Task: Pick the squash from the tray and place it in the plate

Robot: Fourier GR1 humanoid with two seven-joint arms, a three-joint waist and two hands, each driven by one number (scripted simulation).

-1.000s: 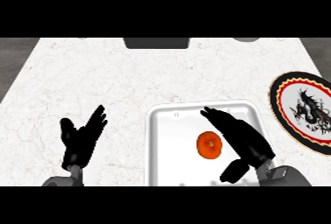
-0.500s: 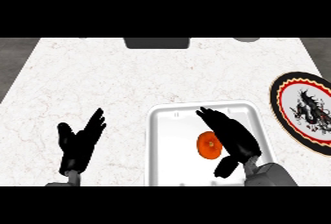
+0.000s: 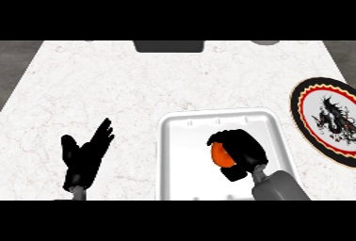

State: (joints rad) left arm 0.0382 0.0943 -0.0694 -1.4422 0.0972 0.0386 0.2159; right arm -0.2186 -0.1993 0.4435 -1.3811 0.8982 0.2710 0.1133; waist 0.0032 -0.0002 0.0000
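We count one squash (image 3: 220,154) in one tray (image 3: 182,155) at the worktop's near edge, right hand (image 3: 240,150) curled round it; one plate (image 3: 331,119) at the right edge; left hand (image 3: 84,157) spread.

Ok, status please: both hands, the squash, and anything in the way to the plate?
Right robot hand curled on squash, inside white tray. Left robot hand open, held above counter. Nothing visible blocking the dragon plate.
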